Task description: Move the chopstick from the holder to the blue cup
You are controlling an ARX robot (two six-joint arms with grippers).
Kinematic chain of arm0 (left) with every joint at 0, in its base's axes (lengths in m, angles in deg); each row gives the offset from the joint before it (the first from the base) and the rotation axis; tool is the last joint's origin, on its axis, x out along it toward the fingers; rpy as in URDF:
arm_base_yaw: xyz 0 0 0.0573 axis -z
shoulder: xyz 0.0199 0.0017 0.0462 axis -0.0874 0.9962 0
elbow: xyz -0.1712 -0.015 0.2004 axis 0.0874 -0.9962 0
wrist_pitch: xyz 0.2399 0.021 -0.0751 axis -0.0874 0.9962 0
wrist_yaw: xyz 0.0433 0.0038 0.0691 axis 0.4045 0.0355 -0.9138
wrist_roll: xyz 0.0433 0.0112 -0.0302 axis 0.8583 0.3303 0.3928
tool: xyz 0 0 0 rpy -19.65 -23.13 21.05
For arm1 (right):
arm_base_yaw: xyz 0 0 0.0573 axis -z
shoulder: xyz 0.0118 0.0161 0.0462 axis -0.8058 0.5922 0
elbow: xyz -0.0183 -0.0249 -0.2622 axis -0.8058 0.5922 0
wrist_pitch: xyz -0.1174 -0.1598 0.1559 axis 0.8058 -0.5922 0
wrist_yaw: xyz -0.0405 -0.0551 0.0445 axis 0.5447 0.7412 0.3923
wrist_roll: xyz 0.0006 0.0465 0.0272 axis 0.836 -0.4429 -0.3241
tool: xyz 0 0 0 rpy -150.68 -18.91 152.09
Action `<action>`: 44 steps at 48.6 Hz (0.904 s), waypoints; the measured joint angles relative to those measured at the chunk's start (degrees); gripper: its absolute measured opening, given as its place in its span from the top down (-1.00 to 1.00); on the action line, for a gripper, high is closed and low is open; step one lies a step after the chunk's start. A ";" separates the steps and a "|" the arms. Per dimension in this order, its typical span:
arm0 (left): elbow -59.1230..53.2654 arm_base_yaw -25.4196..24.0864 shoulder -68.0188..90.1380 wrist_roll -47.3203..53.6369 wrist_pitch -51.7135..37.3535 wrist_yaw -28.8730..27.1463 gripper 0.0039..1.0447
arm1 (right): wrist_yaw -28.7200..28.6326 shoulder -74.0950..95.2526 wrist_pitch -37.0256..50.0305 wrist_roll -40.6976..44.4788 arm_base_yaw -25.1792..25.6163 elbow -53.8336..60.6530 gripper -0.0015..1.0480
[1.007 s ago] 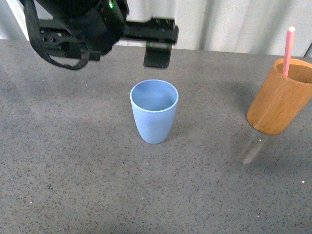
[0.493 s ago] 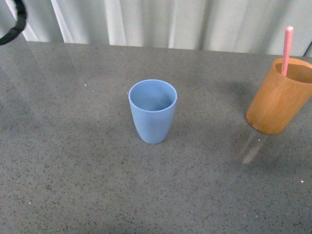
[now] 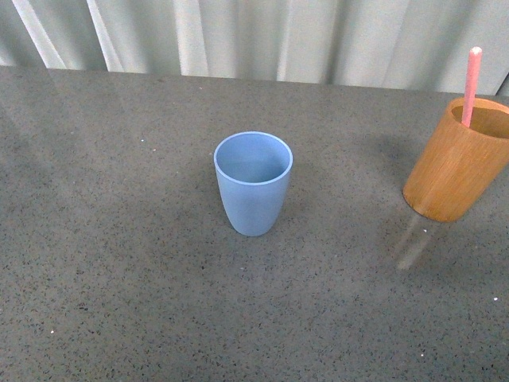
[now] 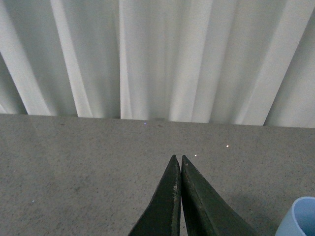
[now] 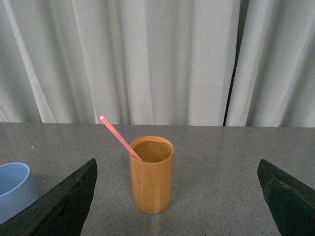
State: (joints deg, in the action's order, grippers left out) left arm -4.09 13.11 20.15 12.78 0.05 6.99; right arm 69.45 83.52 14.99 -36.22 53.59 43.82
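Observation:
The light-blue cup (image 3: 253, 182) stands empty in the middle of the grey table, and its edge shows in both wrist views (image 4: 299, 219) (image 5: 15, 189). At the right edge stands the orange-brown wooden holder (image 3: 460, 158) (image 5: 151, 173) with the pink chopstick (image 3: 472, 84) (image 5: 121, 138) leaning inside it. Neither arm appears in the front view. My right gripper (image 5: 177, 189) is open and wide, facing the holder from some distance. My left gripper (image 4: 177, 160) is shut on nothing, its tips pressed together over bare table beside the blue cup.
White curtains (image 3: 262, 36) hang behind the table's far edge. The speckled grey tabletop (image 3: 119, 263) stretches wide around both cups.
The dark arm that hung over the table's back left one second ago has withdrawn out of the front view. The cup, holder and chopstick have stayed in place.

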 joint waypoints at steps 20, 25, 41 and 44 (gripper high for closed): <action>-10.08 -6.60 -13.92 0.02 3.37 7.13 0.94 | 0.00 0.00 0.00 0.00 0.00 0.00 -0.81; -12.02 -7.93 -17.25 0.00 6.10 7.41 0.94 | 0.02 0.00 0.00 0.00 0.00 0.00 -0.81; -13.14 -7.96 -34.49 0.00 20.61 7.69 0.94 | 0.02 0.00 0.00 0.00 0.00 0.00 -0.81; -13.16 -7.96 -37.13 0.02 23.08 7.72 0.94 | 0.02 0.00 0.00 0.00 0.00 0.00 -0.81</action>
State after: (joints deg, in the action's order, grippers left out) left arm -17.25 5.16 -16.98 12.80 23.14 14.70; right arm 69.47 83.52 14.99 -36.22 53.59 43.82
